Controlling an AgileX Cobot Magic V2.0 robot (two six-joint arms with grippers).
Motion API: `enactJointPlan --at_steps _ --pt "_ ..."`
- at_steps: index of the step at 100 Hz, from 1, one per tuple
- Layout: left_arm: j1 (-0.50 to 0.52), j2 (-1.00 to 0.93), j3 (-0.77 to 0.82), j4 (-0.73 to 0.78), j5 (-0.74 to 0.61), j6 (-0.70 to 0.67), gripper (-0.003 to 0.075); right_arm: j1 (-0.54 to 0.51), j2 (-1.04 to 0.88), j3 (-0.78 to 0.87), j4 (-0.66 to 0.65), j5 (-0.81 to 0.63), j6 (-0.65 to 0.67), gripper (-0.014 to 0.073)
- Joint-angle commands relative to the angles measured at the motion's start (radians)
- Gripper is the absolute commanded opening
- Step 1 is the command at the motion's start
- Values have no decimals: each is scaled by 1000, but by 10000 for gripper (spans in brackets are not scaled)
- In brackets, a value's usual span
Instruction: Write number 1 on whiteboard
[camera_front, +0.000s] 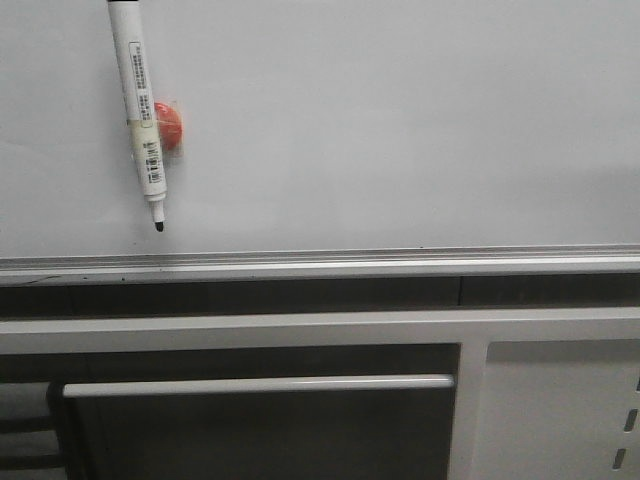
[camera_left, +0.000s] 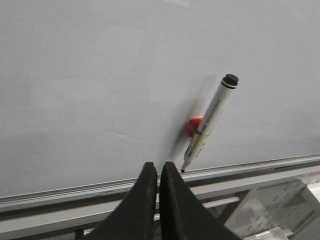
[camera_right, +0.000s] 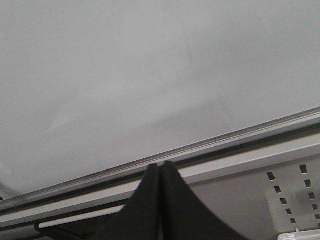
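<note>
Glossy pale whiteboard (camera_front: 400, 120) bears no stroke; white marker (camera_front: 138, 110) hangs upper left on a red magnet (camera_front: 170, 125); my left gripper (camera_left: 159, 170) and right gripper (camera_right: 161, 170) are pressed together, empty.

The marker (camera_front: 140, 110) carries the only printing: a small label of fine dark lines near the upper barrel and a barcode on the yellowish band lower down, toward the tip. Both are too small and blurred to read. The whiteboard (camera_front: 400, 120) bears no legible writing.
</note>
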Motion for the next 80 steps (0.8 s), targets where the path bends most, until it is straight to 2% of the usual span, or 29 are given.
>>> enactJointPlan --at_steps 1,10,20,25,33,48,58,69,80 --pt "-1 69 -37 -212 -5 177 -3 -10 25 -54 4 -39 -35 -15" --pt "-1 124 -37 -344 33 311 86 -10 25 -62 4 -39 -35 139" --pt "-1 177 -37 -438 69 404 270 -10 25 -64 4 -39 -35 372" --pt "-1 200 -37 -484 84 446 338 -10 25 -64 4 -41 -35 418" --pt "-1 243 -37 -573 132 541 367 -10 25 -64 4 -41 -35 415" --pt "-1 345 -39 -737 245 747 321 -10 25 -64 16 -51 -35 415" --pt "-3 404 -58 -755 285 788 314 -10 25 -64 18 -54 -35 415" --pt "-34 466 -101 -740 253 805 314 -10 25 -64 18 -56 -35 415" --pt "-120 529 -152 -728 172 829 314 -10 25 -64 18 -56 -35 415"
